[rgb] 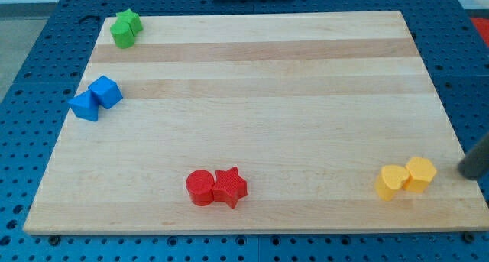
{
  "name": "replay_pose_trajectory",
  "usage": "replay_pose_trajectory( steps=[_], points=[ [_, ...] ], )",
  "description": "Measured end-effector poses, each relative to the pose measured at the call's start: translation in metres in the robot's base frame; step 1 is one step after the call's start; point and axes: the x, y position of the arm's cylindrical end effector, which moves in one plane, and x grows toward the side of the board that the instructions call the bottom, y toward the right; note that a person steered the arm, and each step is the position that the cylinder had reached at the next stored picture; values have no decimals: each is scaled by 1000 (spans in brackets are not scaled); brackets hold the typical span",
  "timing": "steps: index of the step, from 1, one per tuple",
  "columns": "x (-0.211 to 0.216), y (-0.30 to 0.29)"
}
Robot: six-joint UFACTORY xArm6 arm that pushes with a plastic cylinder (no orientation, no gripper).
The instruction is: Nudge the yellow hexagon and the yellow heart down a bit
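Note:
The yellow hexagon (pixel 421 173) and the yellow heart (pixel 393 181) sit touching side by side near the board's bottom right corner, the heart on the left. My rod enters from the view's right edge; its tip (pixel 463 169) rests on the board just right of the hexagon, a short gap away and at about the same height in the view.
A red cylinder (pixel 200 187) and a red star (pixel 230 186) touch at the bottom middle. A blue triangle (pixel 83 106) and a blue cube (pixel 105 91) sit at the left edge. Two green blocks (pixel 125 27) sit at the top left corner. The wooden board (pixel 260 79) lies on a blue perforated table.

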Motion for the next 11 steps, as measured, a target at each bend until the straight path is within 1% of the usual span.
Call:
replay_pose_trajectory(
  steps=[1,2,3,4,5,7,8,9,10,11],
  points=[
    [0,-63],
    [7,-98],
    [15,-67],
    [56,-56],
    [64,-86],
    [-14,-104],
    [-9,-116],
    [16,-90],
    [31,-72],
    [49,-97]
  ],
)
